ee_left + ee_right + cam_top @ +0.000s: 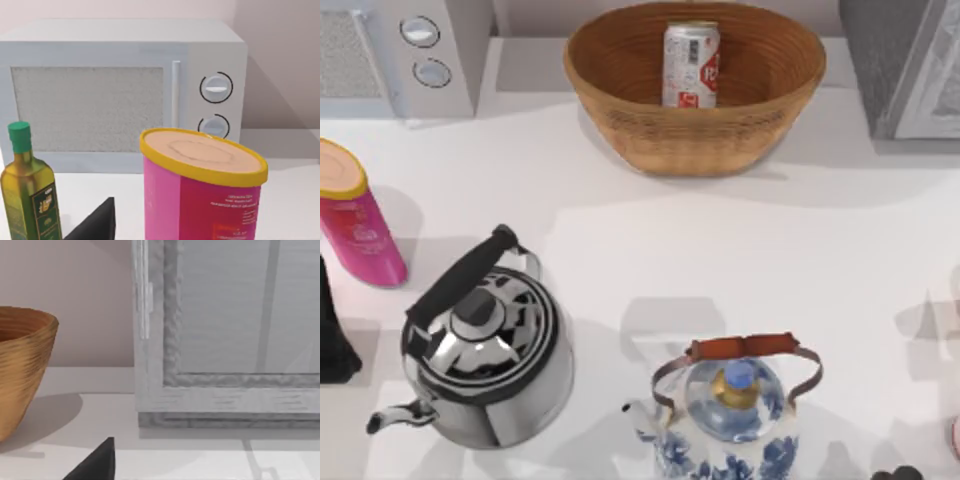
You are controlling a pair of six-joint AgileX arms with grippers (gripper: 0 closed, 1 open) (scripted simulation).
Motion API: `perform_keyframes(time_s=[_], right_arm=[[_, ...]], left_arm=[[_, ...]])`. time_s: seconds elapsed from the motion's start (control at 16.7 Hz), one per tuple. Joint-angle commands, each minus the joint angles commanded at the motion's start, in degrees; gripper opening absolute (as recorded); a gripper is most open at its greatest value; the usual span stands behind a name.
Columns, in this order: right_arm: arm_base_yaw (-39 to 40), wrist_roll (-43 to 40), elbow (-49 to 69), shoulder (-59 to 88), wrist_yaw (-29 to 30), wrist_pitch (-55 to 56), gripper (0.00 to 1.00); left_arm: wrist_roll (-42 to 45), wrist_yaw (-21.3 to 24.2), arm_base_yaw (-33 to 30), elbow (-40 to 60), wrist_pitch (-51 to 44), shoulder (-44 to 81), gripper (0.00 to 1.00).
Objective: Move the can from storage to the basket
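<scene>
We see the can (691, 65) standing upright inside the basket (720, 140) at the frame's upper centre, so the move looks finished, though we cannot tell either parked end effector's state at the frame's edges.

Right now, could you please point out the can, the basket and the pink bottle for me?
can (691, 66): top view, on its white-and-red label.
basket (695, 140): top view, on its front outer wall.
pink bottle (200, 200): left wrist view, on its pink side.
</scene>
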Motion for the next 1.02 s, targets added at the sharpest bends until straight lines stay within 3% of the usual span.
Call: perform_keyframes(time_s=[0.24, 0.42, 0.66, 1.02], right_arm=[[0.12, 0.01, 0.11, 0.29, 0.04, 0.14, 1.00], [-3.06, 0.07, 1.25, 4.00, -3.08, 3.72, 1.00], [-12.74, 0.30, 4.74, 17.13, -12.65, 14.95, 1.00], [-32.91, 0.87, 12.03, 48.11, -32.61, 38.82, 1.00]], left_arm=[[0.00, 0.00, 0.00, 0.00, 0.00, 0.00, 1.00], [0.00, 0.00, 0.00, 0.00, 0.00, 0.00, 1.00], [0.00, 0.00, 0.00, 0.00, 0.00, 0.00, 1.00], [0.00, 0.00, 0.00, 0.00, 0.00, 0.00, 1.00]])
